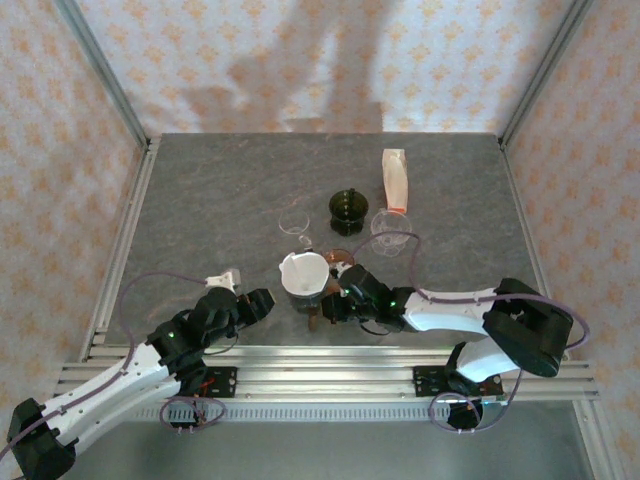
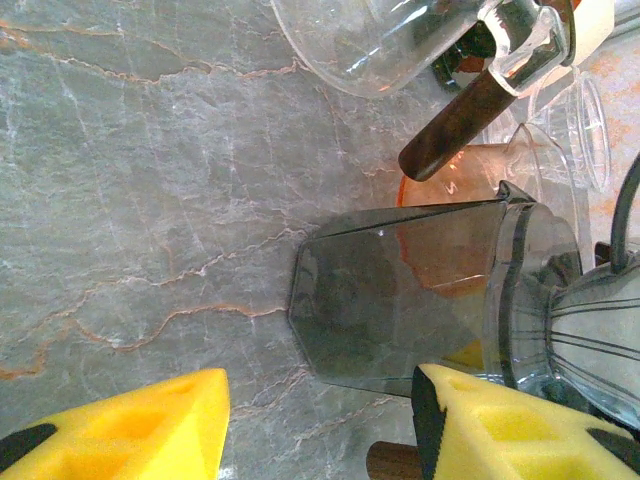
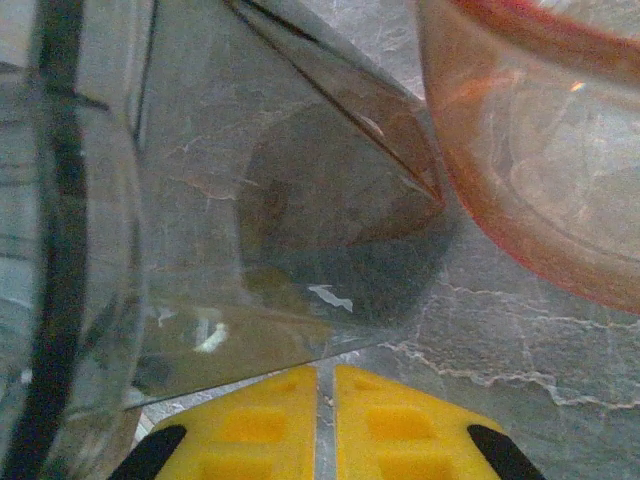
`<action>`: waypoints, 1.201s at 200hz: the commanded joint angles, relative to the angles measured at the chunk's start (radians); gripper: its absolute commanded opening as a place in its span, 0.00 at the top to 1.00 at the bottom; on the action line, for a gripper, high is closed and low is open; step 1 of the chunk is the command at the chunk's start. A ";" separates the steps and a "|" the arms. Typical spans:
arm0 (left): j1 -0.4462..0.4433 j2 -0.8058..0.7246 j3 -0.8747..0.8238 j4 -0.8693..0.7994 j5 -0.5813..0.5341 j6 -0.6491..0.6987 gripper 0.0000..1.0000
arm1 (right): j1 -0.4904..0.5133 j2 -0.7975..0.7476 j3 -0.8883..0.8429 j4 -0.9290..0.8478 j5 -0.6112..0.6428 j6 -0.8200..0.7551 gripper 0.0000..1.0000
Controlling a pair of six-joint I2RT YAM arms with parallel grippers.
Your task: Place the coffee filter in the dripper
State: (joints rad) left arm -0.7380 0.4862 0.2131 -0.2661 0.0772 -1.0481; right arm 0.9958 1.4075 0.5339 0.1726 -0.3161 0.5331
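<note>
The coffee filter (image 1: 303,270) sat white in the dripper (image 2: 400,300), just ahead of both sets of fingertips. The left gripper (image 1: 262,303) had its pads (image 2: 130,430) spread on nothing. The right gripper (image 1: 333,300) had its fingers (image 3: 265,425) pressed together, empty. A nudge from either could likely tip the smoky base, unseating the filter or striking the orange glass (image 3: 540,150) beside it. The top view showed the filter seated; the wrist views showed how near the base lay.

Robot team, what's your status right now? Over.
Left gripper open, beside the dripper. Right gripper shut, empty. White filter sits in the dripper. Orange glass close alongside.
</note>
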 commanded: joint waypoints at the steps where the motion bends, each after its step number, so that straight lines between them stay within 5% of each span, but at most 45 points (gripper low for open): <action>1: 0.001 -0.017 0.027 -0.036 -0.018 -0.013 0.48 | -0.005 0.020 0.004 0.048 0.008 0.018 0.88; 185: 0.001 -0.135 0.054 -0.259 -0.108 -0.070 0.57 | -0.003 0.171 0.173 0.066 0.080 0.017 0.90; 240: 0.046 -0.090 0.013 -0.128 -0.013 -0.067 0.63 | -0.003 0.226 0.228 0.067 0.092 0.026 0.91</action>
State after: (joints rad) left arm -0.7223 0.3645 0.2344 -0.4713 0.0265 -1.1091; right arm 0.9958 1.6127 0.7219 0.2108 -0.2623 0.5503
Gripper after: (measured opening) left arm 0.394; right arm 0.091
